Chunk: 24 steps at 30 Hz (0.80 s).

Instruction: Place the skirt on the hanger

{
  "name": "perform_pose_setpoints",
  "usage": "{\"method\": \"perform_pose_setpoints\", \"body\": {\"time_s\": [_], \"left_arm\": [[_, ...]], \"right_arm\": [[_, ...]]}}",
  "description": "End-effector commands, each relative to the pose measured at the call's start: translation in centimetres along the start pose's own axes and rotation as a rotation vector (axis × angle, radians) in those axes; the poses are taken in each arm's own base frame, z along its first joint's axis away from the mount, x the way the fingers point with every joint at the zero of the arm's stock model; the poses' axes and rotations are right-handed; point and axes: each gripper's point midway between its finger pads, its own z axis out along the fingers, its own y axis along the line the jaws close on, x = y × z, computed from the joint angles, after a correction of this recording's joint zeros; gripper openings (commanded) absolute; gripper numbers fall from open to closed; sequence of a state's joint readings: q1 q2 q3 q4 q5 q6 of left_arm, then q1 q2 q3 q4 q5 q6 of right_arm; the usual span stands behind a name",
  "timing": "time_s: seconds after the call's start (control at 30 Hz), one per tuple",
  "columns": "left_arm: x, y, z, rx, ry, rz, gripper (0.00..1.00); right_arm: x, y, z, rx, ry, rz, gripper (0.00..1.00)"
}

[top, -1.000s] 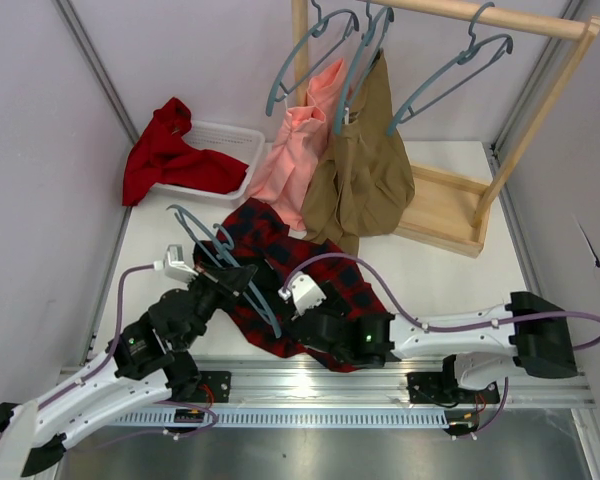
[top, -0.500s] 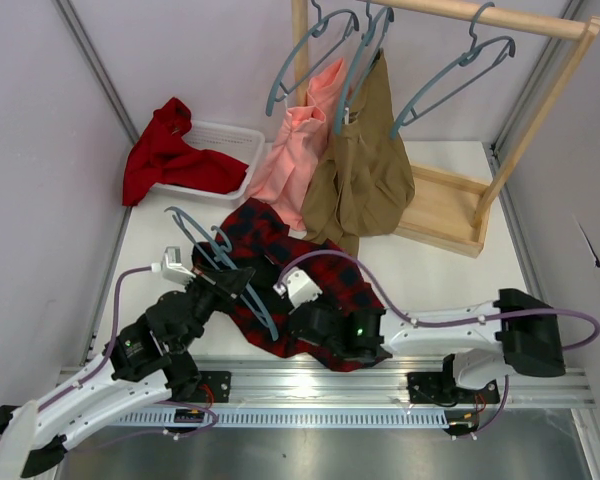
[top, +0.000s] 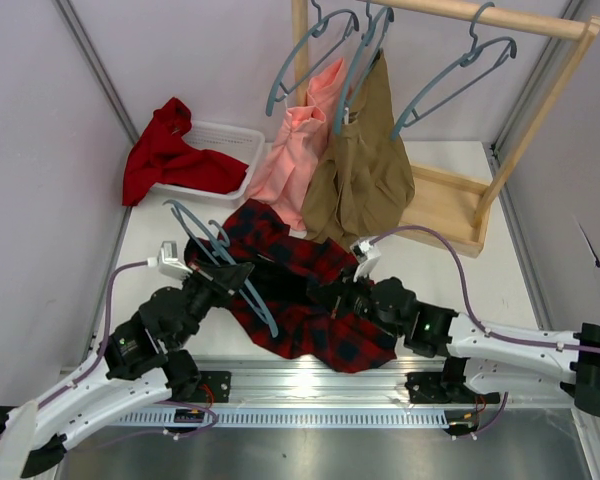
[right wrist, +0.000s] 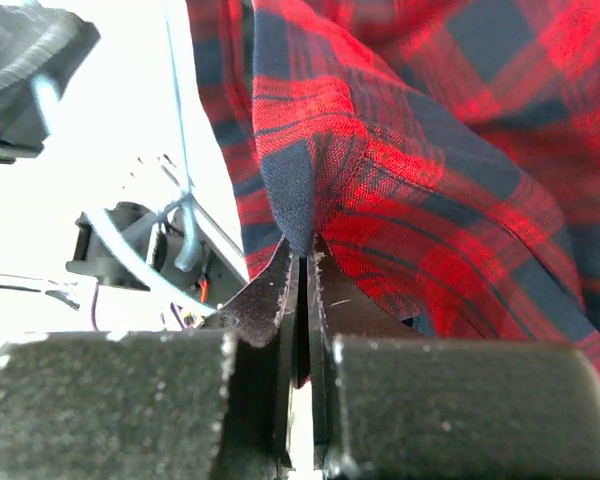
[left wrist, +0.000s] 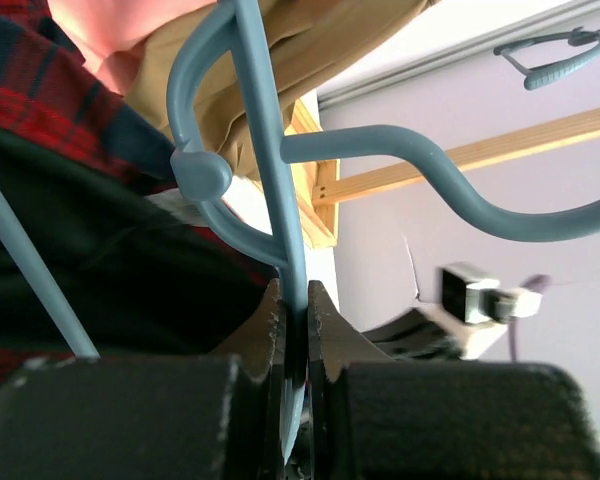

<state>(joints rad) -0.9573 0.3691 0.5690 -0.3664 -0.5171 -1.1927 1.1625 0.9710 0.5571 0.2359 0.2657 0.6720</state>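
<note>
The red-and-black plaid skirt (top: 315, 320) lies crumpled on the white table between the two arms, its dark lining (left wrist: 110, 260) turned up. My left gripper (top: 228, 277) is shut on the blue-grey hanger (top: 195, 235), which slants across the skirt's left part. In the left wrist view the hanger (left wrist: 270, 150) runs straight up from between the closed fingertips of the left gripper (left wrist: 295, 295). My right gripper (top: 330, 292) sits over the skirt's middle. In the right wrist view that gripper (right wrist: 302, 252) is shut on a dark folded edge of the skirt (right wrist: 430, 200).
A white basket (top: 230, 140) with a plain red cloth (top: 165, 155) stands at the back left. A pink garment (top: 300, 150) and a tan garment (top: 365, 170) hang from the wooden rack (top: 460, 215), with a spare hanger (top: 450, 75) on its rail.
My right gripper has shut on the skirt's edge and risen, lifting the cloth with it. The left gripper keeps the hanger almost still.
</note>
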Motion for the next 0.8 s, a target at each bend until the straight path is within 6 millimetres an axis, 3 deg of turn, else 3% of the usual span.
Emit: {"method": "perform_pose_setpoints", "body": {"time_s": [0.0,0.03,0.1,0.13,0.17,0.2,0.23,0.33,0.43,0.6,0.77], "left_arm": [[-0.3,-1.9,0.0,0.056,0.01,0.012,0.0],[-0.1,-1.8,0.0,0.054,0.014,0.01,0.0],[0.9,-0.6,0.5,0.028,0.04,0.015,0.0],[1.3,-0.4,0.6,0.026,0.049,0.012,0.0],[1.7,-0.1,0.8,0.022,0.061,0.008,0.0],[2.0,0.1,0.9,0.02,0.07,0.005,0.0],[2.4,0.4,1.1,0.017,0.079,0.003,0.0],[3.3,1.3,1.7,-0.011,0.097,0.006,0.0],[3.4,2.0,2.4,-0.035,0.079,-0.004,0.0],[2.3,0.8,3.7,0.004,0.027,-0.029,0.0],[2.6,0.5,5.9,0.022,0.014,-0.031,0.0]], "right_arm": [[-0.3,0.9,0.6,-0.067,-0.063,0.16,0.0],[0.8,-0.5,0.7,-0.035,-0.053,0.161,0.0],[0.2,-1.1,1.0,-0.058,-0.107,0.22,0.0],[1.5,-3.0,0.6,-0.041,-0.103,0.251,0.0],[-0.1,-2.5,0.4,-0.102,-0.172,0.303,0.0],[-0.3,-2.9,0.2,-0.118,-0.196,0.33,0.0],[-0.5,-4.1,0.1,-0.1,-0.221,0.333,0.0],[0.2,-5.0,0.8,-0.031,-0.17,0.228,0.0],[-0.2,-2.5,0.8,-0.121,-0.165,0.166,0.0],[0.8,-2.7,0.4,-0.114,-0.135,0.173,0.0],[1.2,-1.7,0.0,-0.163,-0.114,0.185,0.0]]}}
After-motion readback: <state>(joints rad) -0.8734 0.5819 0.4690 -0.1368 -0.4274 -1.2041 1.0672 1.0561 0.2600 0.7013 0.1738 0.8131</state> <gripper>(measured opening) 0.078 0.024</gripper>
